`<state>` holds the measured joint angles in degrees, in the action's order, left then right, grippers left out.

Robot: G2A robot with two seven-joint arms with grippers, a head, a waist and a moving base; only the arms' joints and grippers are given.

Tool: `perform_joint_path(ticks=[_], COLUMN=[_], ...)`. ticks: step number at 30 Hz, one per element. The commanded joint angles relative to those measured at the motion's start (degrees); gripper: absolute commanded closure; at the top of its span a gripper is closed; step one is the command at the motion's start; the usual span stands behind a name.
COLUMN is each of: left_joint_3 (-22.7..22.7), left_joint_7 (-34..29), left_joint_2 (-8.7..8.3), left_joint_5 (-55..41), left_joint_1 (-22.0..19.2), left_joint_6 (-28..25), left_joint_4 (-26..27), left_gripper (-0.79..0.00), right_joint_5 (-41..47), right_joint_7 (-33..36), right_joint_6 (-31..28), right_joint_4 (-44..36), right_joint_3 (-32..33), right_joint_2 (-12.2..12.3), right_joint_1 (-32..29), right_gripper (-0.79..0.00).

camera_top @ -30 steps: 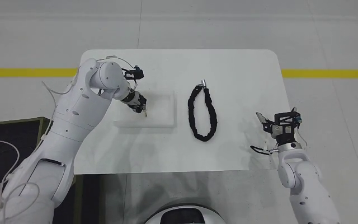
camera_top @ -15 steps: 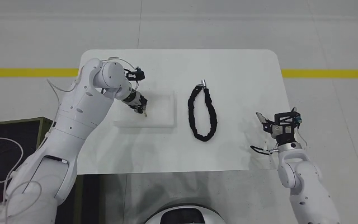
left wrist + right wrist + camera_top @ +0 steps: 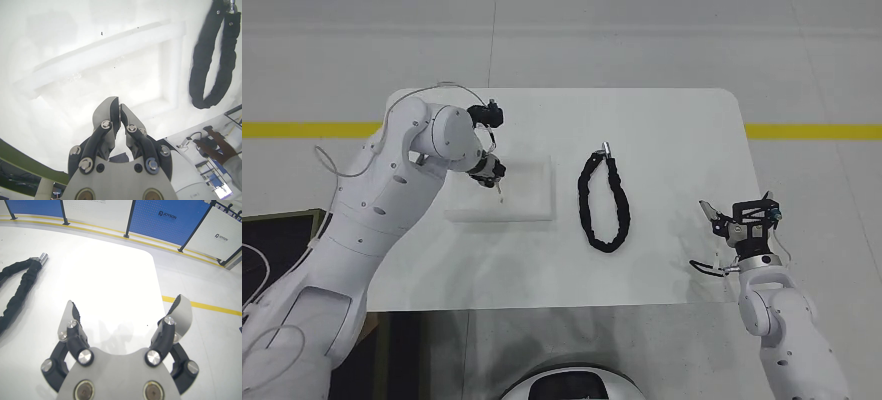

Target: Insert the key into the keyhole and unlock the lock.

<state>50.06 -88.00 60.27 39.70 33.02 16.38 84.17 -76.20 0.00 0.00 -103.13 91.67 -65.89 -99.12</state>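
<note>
Top view first: left jaws over the white foam tray [image 3: 532, 205] on the left half of the table [image 3: 672, 110], pinched shut on the key [image 3: 501, 198], with the key's free end pointing down at the tray. Can't tell whether it's touching the foam or not. Black sleeved chain lock [image 3: 604, 205] lying in a closed loop mid-table, just right of the tray and not touching it, with the silver lock end [image 3: 606, 148] at the far end of the loop. Right jaws way over by the table's right edge, spread open, well apart from the lock.

Left wrist view: both pads squeezed onto a thin sliver of metal, so that's the key [image 3: 120, 113] held edge-on. Tray's shallow recess [image 3: 132, 79] right beyond the tips, chain lock [image 3: 213, 75] out past the tray's rim on bare table.

Right wrist view: jaws wide open over plain white table near its rounded corner. Chain lock [image 3: 20, 283] off to one side, shiny lock end [image 3: 43, 256] resting flat on the table.
</note>
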Motion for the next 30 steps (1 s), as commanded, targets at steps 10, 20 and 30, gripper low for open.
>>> perform_joint_path(ticks=[10, 20, 30], left_joint_3=[23.92, 33.01, 32.86], left_joint_7=[16.53, 19.38, 19.03], left_joint_2=[-3.46, -2.94, -2.86], left_joint_5=[-22.69, -58.82, -60.38], left_joint_1=[16.02, 24.79, 24.76], left_joint_6=[-2.9, -31.64, -32.65], left_joint_4=[14.21, -4.2, -5.28], left_gripper=[0.0, 0.0, 0.0], right_joint_5=[0.0, 0.0, 0.0], right_joint_7=[0.0, 0.0, 0.0], right_joint_6=[0.0, 0.0, 0.0], right_joint_4=[0.0, 0.0, 0.0], right_joint_3=[0.0, 0.0, 0.0], right_joint_2=[0.0, 0.0, 0.0], right_joint_1=[0.0, 0.0, 0.0], right_gripper=[-0.785, -0.785, -0.785])
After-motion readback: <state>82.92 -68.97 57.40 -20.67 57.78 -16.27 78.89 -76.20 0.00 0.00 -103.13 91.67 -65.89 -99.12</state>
